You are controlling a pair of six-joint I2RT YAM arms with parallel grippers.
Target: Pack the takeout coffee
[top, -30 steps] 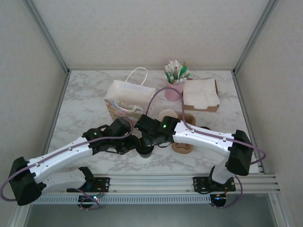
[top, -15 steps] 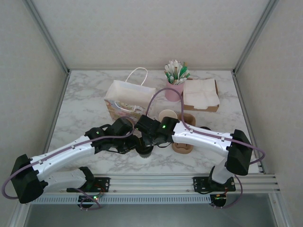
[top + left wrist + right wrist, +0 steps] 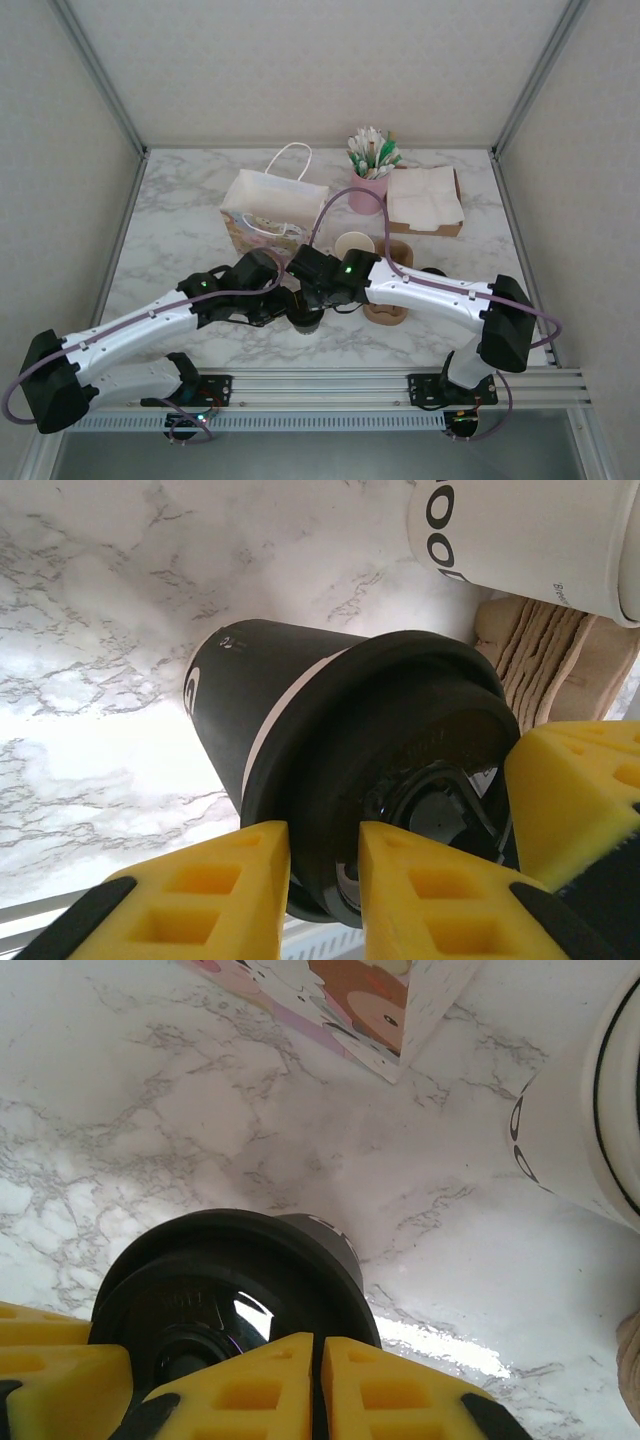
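The lid [image 3: 400,740] is on the cup [image 3: 250,710], which stands on the surface [image 3: 190,230] just short of the bag [image 3: 272,200], not yet packed. The left gripper [image 3: 325,880] pinches the lid's rim. The right gripper [image 3: 318,1385] sits closed at its edge.

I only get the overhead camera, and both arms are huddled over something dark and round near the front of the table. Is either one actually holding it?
Observer: Yes. From the left wrist camera, the left gripper has its yellow fingers pinched on the rim of the black lid of the takeout coffee.
Visitor: And the other arm?
Observer: The right wrist camera shows the right gripper with its fingers pressed together in front of the lid's edge.
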